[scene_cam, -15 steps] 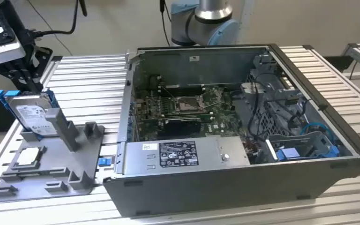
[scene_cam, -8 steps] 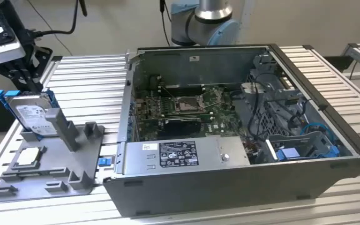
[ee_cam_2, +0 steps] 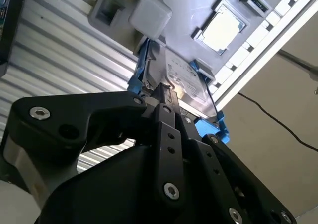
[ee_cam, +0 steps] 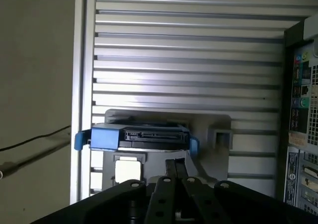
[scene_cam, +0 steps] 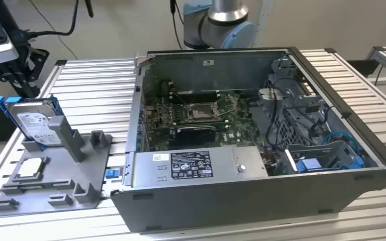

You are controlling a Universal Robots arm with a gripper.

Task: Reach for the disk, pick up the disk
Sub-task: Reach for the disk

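Note:
The disk, a silver-grey hard drive with a white label and a bright blue frame, stands on edge in a slot of the grey holder at the exterior view's left. My gripper hangs just above the disk's upper edge, its black fingers pressed together and holding nothing. In the second wrist view the fingertips point at the disk from close by. In the first wrist view the gripper sits near the disk's connector edge.
A small square silver chip lies on the holder in front of the disk. The open computer case takes up the middle and the exterior view's right of the slatted metal table. The table's edge lies close to the left of the holder in the exterior view.

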